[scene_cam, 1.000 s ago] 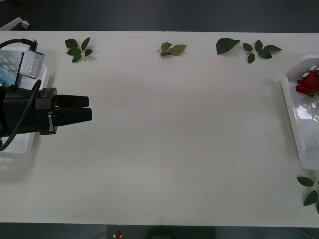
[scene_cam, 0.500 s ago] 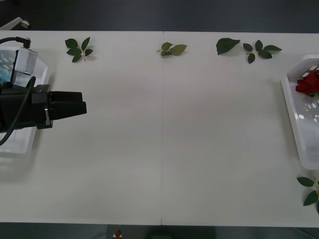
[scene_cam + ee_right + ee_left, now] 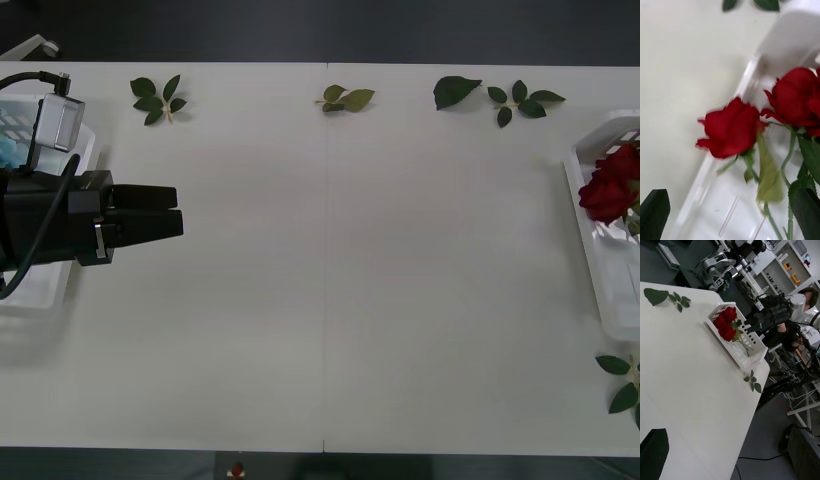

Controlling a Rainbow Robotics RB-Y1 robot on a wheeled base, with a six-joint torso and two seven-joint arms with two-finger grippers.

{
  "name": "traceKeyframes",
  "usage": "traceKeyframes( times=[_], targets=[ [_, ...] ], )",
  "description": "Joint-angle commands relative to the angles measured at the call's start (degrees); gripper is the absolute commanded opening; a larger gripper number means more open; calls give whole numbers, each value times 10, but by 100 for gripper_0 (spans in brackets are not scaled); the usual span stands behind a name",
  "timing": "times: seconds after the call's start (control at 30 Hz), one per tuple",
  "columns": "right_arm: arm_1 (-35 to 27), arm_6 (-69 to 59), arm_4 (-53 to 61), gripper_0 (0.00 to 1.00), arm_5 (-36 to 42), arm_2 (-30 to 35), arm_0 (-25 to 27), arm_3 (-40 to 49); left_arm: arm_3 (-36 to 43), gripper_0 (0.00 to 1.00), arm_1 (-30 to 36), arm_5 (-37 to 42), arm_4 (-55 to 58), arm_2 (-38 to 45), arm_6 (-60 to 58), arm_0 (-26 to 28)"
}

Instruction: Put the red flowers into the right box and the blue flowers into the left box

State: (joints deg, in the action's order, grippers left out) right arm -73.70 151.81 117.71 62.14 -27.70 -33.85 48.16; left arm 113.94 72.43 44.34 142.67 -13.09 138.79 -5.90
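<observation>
Roses (image 3: 610,190) lie lengthwise in the right box (image 3: 600,270), heads far-end; right claw (image 3: 730,213) spread, left claw (image 3: 178,215) closed.

**Second rose at the right box; left gripper edges back out**

In the front view a further red flower head (image 3: 606,198) now sits at the 9 o'clock rim of the right box (image 3: 598,262), below and toward 7 o'clock of the rose seen there before; half a second ago only that one head showed. The red flowers (image 3: 732,129) hang over the box's rim in the right wrist view.

The left gripper (image 3: 168,210) has shifted slightly toward 3 o'clock after pulling in toward 9 o'clock half a second ago, reaching about where it was a second ago.
</observation>
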Motion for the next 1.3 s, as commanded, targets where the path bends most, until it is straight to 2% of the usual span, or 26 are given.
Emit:
traceKeyframes(
  times=[0.03, 0.2, 0.43, 0.73, 0.93, 1.13, 1.3],
  targets=[
    [-43, 32, 50, 96, 81, 29, -6, 21, 8, 92, -4, 5, 3, -1, 32, -3],
    [-19, 32, 128, 96, 153, 29, 3, 52, 8, 93, -4, 5, 3, -1, 32, -3],
    [48, 32, 174, 96, 173, 29, 14, 124, 8, 92, -4, 5, 3, -1, 32, -3],
    [136, 32, 190, 96, 156, 29, 14, 224, 8, 92, -4, 5, 3, -1, 32, -3],
    [187, 32, 214, 96, 112, 31, 13, 280, 8, 92, -4, 5, 3, -1, 32, -3],
    [229, 32, 240, 96, 82, 54, 13, 291, 8, 92, -4, 5, 3, -1, 32, -3],
    [232, 32, 234, 96, 76, 54, 13, 291, 8, 92, -4, 5, 3, -1, 32, -3]
  ],
)
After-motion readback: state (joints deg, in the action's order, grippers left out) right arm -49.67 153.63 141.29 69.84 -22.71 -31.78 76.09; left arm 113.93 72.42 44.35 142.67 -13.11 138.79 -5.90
